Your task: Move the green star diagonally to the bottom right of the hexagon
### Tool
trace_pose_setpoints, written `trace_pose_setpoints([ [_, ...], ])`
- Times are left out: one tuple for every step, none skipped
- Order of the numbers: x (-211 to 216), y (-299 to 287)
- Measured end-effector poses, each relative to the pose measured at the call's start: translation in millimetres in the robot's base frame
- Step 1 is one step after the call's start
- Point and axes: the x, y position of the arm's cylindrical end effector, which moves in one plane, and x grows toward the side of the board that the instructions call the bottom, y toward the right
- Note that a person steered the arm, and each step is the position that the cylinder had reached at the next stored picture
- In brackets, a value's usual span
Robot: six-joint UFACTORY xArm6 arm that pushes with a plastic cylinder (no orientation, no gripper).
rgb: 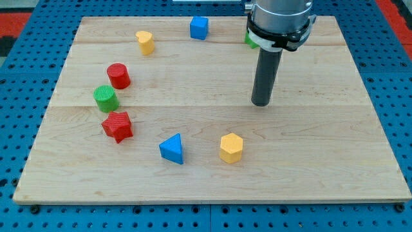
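Observation:
The green star [249, 40] shows only as a small green edge at the view's top, mostly hidden behind the arm's body. The yellow hexagon [231, 147] sits at the lower middle of the board. My tip [261, 102] rests on the board below the green star and above and to the right of the hexagon, touching no block.
A blue triangle [172, 148] lies left of the hexagon. A red star [117, 125], a green cylinder [105, 98] and a red cylinder [118, 75] stand at the left. A yellow block [145, 42] and a blue cube [199, 28] sit near the top edge.

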Motion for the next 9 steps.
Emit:
trace_pose_setpoints([
  [4.8,0.0],
  [23.3,18.2],
  [-57.4,82.3],
  [-144.9,129.4],
  [-214.1,126.1],
  [-216.7,58.2],
  [-191.5,-10.8],
  [-112.4,-15.9],
  [-42.5,-26.7],
])
